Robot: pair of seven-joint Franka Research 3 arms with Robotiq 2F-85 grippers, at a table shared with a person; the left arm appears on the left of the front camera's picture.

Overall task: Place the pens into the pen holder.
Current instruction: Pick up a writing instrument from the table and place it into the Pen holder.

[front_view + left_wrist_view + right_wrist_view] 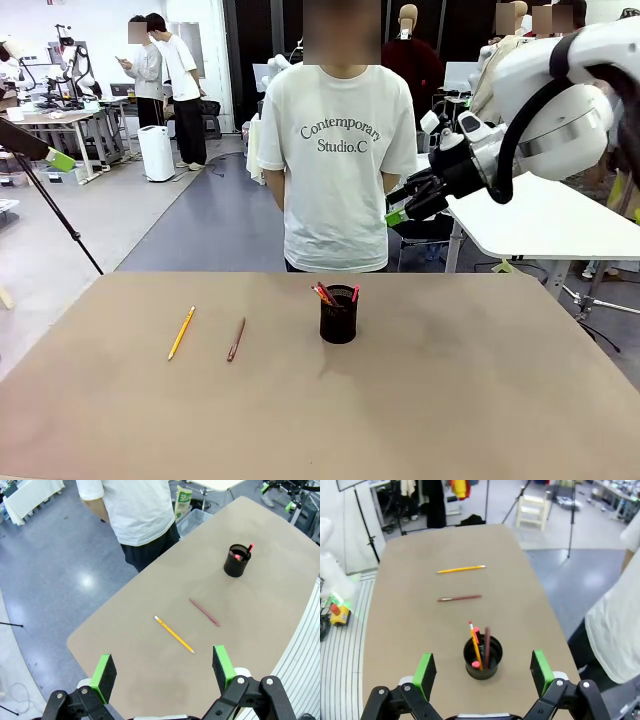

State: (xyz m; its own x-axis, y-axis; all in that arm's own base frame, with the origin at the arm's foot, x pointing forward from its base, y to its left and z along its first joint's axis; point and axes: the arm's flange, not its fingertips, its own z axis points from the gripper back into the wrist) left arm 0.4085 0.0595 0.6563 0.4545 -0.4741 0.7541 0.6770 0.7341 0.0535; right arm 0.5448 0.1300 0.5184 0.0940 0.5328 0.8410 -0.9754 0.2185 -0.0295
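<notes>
1. The pen holder (338,318) stands upright on the desk (450,400), about midway along its far edge and a little in from it.
2. Several pens (325,293) stand in the holder, leaning against the rim with their tops above it. From the right wrist view they are an orange-yellow one, a dark red-brown one and pink-tipped ones.
3. Two more lie flat on the desk between the holder and the left edge. The dark red pen (236,339) is nearer the holder and the yellow pencil (181,332) is beyond it. They lie roughly parallel, apart from each other, and touch nothing else.
4. The right tool (482,666) is raised well above the desk near its far edge. Its fingers are spread wide with nothing between them.
5. The left tool (164,666) hangs high over the left end of the desk, jaws fully apart and empty.
6. A person (340,150) in a white T-shirt stands just behind the far edge.
</notes>
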